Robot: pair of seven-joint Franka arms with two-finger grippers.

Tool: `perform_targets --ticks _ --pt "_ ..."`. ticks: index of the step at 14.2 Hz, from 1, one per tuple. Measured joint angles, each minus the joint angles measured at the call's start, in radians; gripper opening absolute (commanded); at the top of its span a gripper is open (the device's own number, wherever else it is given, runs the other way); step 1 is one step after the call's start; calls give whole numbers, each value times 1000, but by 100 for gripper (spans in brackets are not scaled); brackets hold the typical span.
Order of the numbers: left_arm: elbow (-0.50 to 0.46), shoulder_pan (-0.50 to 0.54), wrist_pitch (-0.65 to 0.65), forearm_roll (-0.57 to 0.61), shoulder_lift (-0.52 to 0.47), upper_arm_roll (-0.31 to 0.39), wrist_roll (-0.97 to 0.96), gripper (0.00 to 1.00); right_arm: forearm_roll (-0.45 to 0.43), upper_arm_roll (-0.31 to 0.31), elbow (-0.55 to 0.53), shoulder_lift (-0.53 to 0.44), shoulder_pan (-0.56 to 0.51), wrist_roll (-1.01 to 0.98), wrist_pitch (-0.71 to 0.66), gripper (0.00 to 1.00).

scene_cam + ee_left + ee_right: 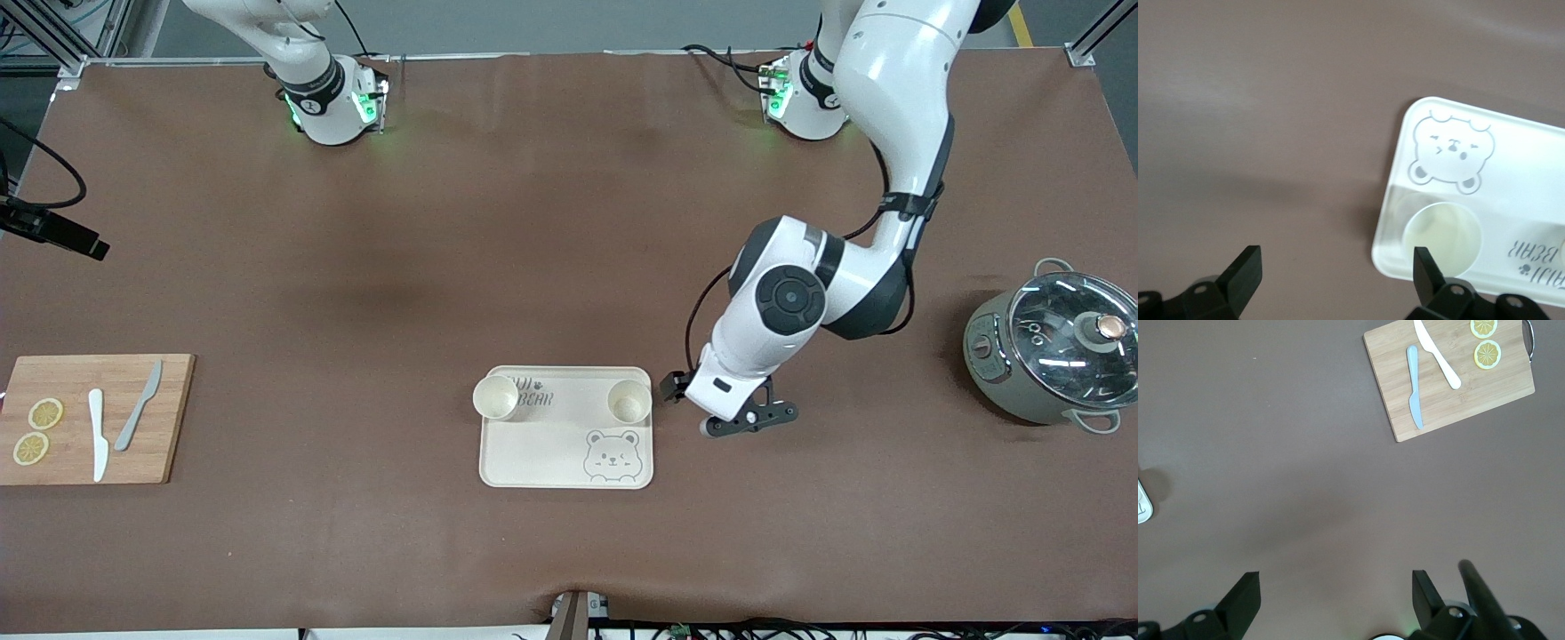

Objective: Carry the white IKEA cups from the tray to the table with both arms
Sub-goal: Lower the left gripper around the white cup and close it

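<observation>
Two white cups stand upright in the cream bear tray, one at the corner toward the right arm's end, the other at the corner toward the left arm's end. My left gripper is open and empty, low over the brown table just beside the tray's edge next to that second cup. In the left wrist view the gripper is over bare table, with the cup and tray by one finger. My right gripper is open and empty, high over the table; it is at the left edge of the front view.
A wooden cutting board with two knives and lemon slices lies at the right arm's end, also in the right wrist view. A grey pot with a glass lid stands at the left arm's end.
</observation>
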Motion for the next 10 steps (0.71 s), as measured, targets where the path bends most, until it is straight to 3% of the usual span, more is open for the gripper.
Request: perform_targets --ticks 7,10 --pt "30 -37 124 0 108 0 -40 80 -3 0 0 18 -1 0 2 100" --pt "32 -52 141 0 140 0 -41 79 -3 0 1 19 -1 0 2 100"
